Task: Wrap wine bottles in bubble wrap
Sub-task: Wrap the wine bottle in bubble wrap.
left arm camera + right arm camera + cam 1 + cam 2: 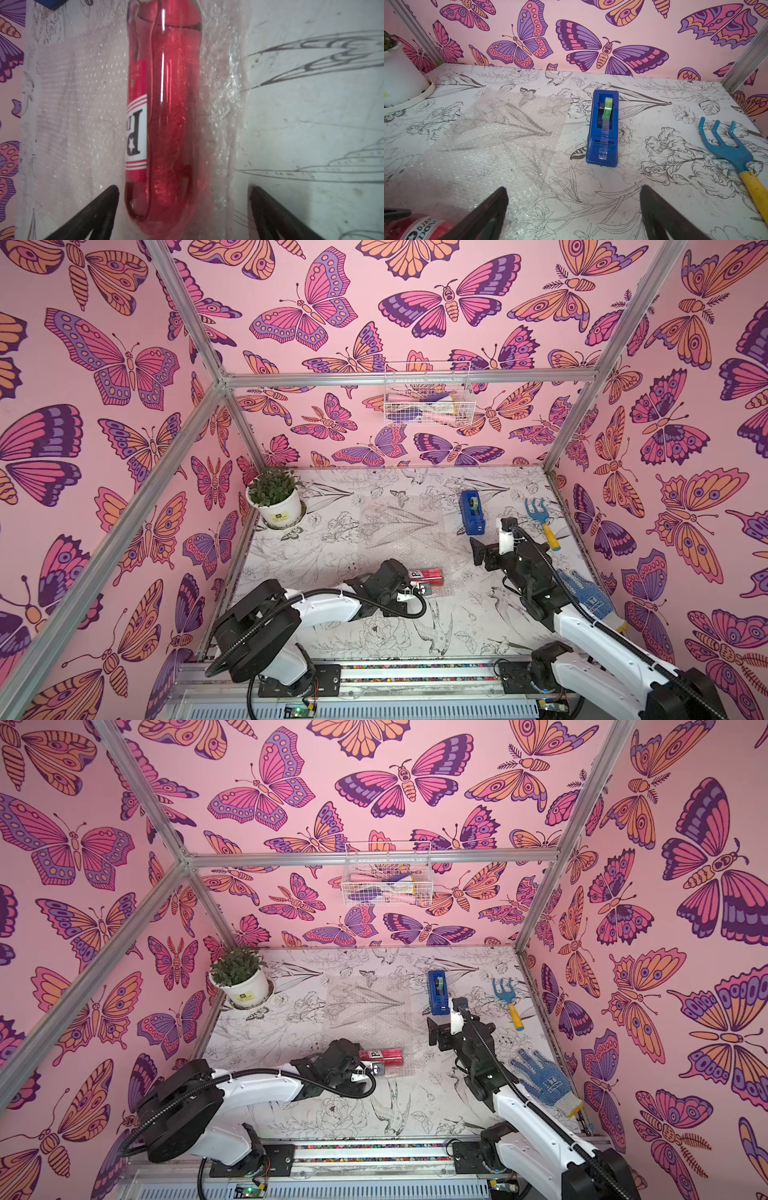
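My left tool (183, 188), released, straddles the bottle (170, 93) at frame centre; I'd grip squarely, then roll it along the wrap (79, 124). My right tool (573, 188) is released too.

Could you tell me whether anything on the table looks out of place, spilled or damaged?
Nothing looks spilled or broken. The wine bottle lies on its side on the near end of the bubble wrap. The only oddity: the wrap's edge beside the bottle is rumpled, not flat.
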